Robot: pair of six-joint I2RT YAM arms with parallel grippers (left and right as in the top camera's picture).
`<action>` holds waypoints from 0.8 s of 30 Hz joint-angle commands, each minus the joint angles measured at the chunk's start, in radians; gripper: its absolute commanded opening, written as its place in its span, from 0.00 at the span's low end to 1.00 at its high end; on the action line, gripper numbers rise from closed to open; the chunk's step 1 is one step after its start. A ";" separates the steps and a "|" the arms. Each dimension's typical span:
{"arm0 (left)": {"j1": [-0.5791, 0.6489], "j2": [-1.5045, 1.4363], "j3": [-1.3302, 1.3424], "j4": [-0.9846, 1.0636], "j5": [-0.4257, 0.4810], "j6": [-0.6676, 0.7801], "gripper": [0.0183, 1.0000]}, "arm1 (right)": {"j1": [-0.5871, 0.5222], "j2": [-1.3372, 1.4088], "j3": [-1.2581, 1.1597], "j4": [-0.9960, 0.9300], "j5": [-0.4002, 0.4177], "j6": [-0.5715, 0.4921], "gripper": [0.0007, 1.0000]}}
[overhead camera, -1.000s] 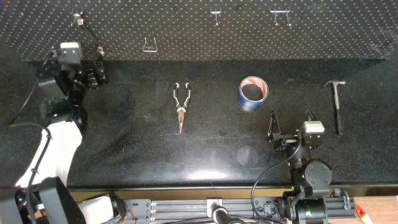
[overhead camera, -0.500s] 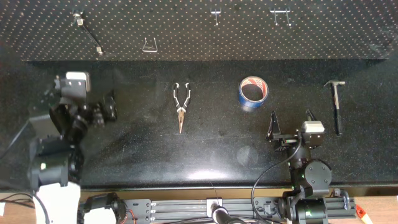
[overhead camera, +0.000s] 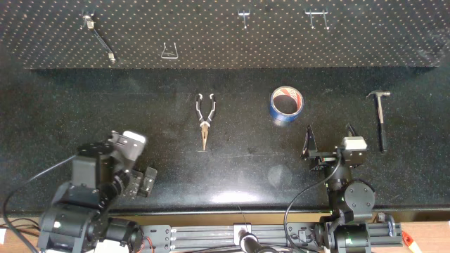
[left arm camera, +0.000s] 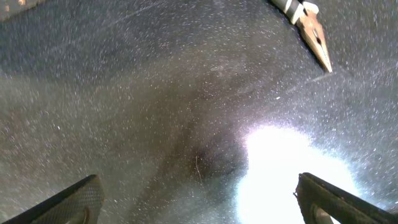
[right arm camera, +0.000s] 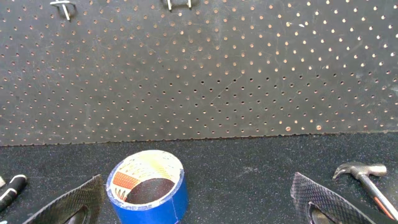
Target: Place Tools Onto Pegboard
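While the pliers (overhead camera: 204, 119) lie near the middle of the counter (overhead camera: 246, 169), with their white-tipped handles toward the pegboard (overhead camera: 211, 35) and their nose toward the arms' bases, everything else is placed from them.

The left end effector (overhead camera: 140, 184) is found to the left of the pliers and nearer the bases, well apart from them, over bare counter. In the left wrist view its fingers (left arm camera: 68, 202) are seen spread wide with nothing between them, and the nose of the pliers (left arm camera: 311, 28) is seen farther off.

The right end effector (overhead camera: 329, 139) is found well to the right of the pliers and a little nearer the bases. Its fingers are likewise held wide, and nothing is gripped.

The blue tape roll (overhead camera: 286, 104) is set on the counter to the right of the pliers, its opening upward, apart from both end effectors. The hammer (overhead camera: 380, 119) is laid farther right of the pliers than the tape roll, with its head toward the pegboard.

On the pegboard, beyond the pliers and far to their left, a slim dark tool (overhead camera: 98, 39) is hung tilted from a hook. A triangular wire hook (overhead camera: 169, 51) is fixed just left of the pliers' line, and two metal hooks (overhead camera: 244, 15) are fixed higher up, to the right of that line.
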 commanded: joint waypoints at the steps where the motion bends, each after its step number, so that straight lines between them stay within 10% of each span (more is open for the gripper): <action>1: -0.108 -0.004 0.003 0.048 -0.072 0.014 1.00 | 0.008 -0.007 -0.004 -0.003 -0.002 -0.011 0.98; 24: -0.167 0.014 0.013 0.070 -0.048 0.010 1.00 | 0.008 -0.007 -0.004 -0.003 -0.002 -0.011 0.98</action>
